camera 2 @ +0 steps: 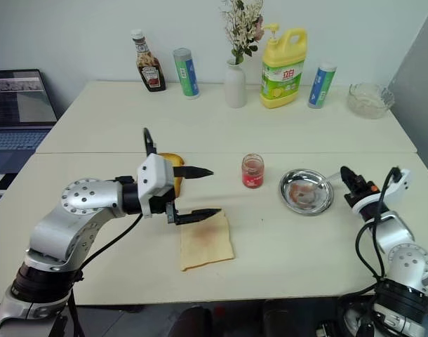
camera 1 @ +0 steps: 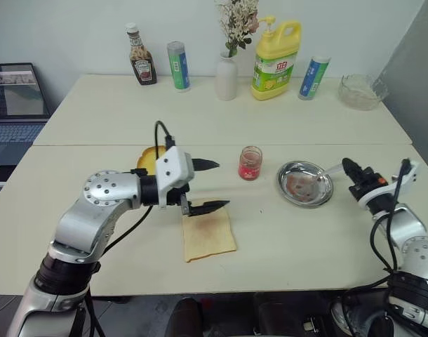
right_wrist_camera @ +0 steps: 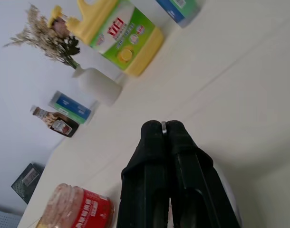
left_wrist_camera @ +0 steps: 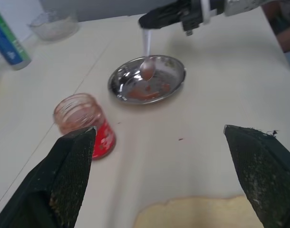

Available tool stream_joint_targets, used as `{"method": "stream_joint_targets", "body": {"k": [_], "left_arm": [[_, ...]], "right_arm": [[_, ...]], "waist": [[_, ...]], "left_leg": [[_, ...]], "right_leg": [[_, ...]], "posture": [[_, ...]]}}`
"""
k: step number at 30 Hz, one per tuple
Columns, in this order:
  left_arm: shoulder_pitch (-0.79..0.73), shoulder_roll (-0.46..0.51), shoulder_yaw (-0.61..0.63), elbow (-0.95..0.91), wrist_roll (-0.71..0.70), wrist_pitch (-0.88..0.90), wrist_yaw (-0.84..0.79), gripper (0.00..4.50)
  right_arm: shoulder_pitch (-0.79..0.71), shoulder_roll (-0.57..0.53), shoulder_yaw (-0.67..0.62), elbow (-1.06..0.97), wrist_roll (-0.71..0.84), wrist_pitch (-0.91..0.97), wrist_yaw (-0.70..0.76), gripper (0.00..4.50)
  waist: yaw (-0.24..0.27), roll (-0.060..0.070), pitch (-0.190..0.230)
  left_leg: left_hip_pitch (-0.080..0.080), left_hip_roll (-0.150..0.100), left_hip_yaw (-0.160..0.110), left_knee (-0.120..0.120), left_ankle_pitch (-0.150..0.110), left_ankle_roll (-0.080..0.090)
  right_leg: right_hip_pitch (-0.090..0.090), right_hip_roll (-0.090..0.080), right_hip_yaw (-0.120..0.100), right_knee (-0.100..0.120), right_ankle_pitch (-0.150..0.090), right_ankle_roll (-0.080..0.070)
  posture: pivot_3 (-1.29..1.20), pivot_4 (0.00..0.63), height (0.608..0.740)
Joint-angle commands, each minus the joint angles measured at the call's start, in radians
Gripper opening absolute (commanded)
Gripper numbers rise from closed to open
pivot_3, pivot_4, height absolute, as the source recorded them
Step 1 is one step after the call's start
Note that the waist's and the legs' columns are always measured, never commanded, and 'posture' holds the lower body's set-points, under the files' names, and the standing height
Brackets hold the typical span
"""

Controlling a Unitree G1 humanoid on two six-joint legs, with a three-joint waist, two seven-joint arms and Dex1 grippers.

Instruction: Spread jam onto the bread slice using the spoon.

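With your right gripper clenched on the spoon over the steel dish, carry it level toward the jam at nine o'clock, left gripper idle, jaws released.

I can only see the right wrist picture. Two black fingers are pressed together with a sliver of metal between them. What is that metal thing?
Observer: That is the handle of the spoon. The right gripper is shut on it, and the spoon's bowl hangs down over a round steel dish.
Operator: Is there any jam on it?
Observer: The left wrist view shows a reddish smear on the spoon's bowl, and more red smears inside the dish.
Operator: And where is the bread?
Observer: The bread slice lies flat on the table, on the robot's left of the jam jar. The left gripper hovers open over its far edge.
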Motion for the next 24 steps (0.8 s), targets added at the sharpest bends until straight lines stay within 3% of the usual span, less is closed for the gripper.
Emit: {"method": "stream_joint_targets", "body": {"k": [1, 10, 20, 24], "left_arm": [[0.060, 0.055, 0.061, -0.029, 0.002, -0.001, 0.000, 4.50], [0.122, 0.067, 0.111, -0.027, -0.021, 0.001, 0.028, 4.50], [0.157, 0.067, 0.134, -0.053, -0.071, -0.007, 0.011, 4.50], [0.153, 0.059, 0.119, -0.075, -0.071, 0.001, 0.022, 4.50]], "right_arm": [[0.007, -0.051, -0.014, -0.123, 0.071, 0.025, -0.015, 0.03], [-0.123, -0.136, 0.114, -0.253, 0.105, 0.055, -0.054, 0.03], [-0.410, -0.085, 0.505, -0.086, -0.309, -0.097, 0.115, 0.03], [-0.445, -0.082, 0.585, -0.004, -0.458, -0.187, 0.202, 0.03]], "waist": [[-0.001, 0.001, 0.000], [-0.002, 0.001, 0.001], [-0.004, 0.001, 0.001], [0.003, 0.001, 0.001]], "left_leg": [[0.000, 0.000, 0.000, 0.000, 0.000, 0.000], [0.000, 0.000, 0.001, 0.000, 0.000, 0.000], [-0.001, 0.000, 0.000, 0.000, 0.000, 0.000], [-0.001, 0.000, 0.000, 0.000, 0.000, 0.000]], "right_leg": [[0.000, 0.000, 0.000, 0.000, 0.000, 0.000], [0.000, 0.000, 0.000, 0.000, -0.001, 0.001], [-0.001, 0.000, -0.001, 0.000, 0.000, 0.000], [-0.001, -0.001, -0.001, -0.001, 0.000, 0.000]], "posture": [[0.00, 0.150, 0.740], [0.00, 0.150, 0.740], [0.00, 0.150, 0.740], [0.00, 0.150, 0.740]]}}
